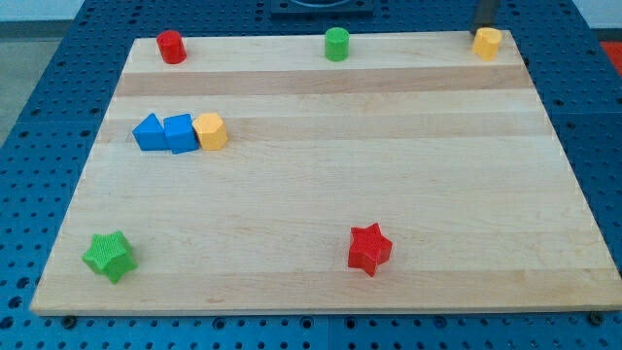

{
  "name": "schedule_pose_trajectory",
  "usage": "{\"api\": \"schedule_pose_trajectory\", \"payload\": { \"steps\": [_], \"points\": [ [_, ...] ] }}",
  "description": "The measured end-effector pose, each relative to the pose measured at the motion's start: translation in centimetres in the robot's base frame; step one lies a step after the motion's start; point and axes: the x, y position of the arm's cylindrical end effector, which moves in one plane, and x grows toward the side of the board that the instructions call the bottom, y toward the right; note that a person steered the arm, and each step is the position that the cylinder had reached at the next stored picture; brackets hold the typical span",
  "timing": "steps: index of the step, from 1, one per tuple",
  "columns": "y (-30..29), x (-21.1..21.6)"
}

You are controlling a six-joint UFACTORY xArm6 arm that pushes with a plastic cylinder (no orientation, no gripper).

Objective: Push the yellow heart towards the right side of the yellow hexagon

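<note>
A yellow block (487, 43), seemingly the heart, sits at the board's top right corner. My tip (482, 27) is right behind it at the view's top and seems to touch its upper left edge; only the rod's lower stub shows. The yellow hexagon (210, 130) lies far off at the view's left. It touches the right side of a blue block (180, 133), which has a blue triangle (149, 132) on its left.
A red cylinder (171, 46) and a green cylinder (336, 44) stand along the top edge of the wooden board (389, 175). A green star (109, 256) is at the bottom left and a red star (369, 249) at the bottom centre-right.
</note>
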Motion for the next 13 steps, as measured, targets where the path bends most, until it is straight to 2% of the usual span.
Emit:
{"api": "schedule_pose_trajectory", "payload": {
  "steps": [1, 3, 8, 13],
  "points": [
    [2.0, 0.0],
    [1.9, 0.5],
    [-2.5, 6.9],
    [-15.5, 15.7]
  ]
}}
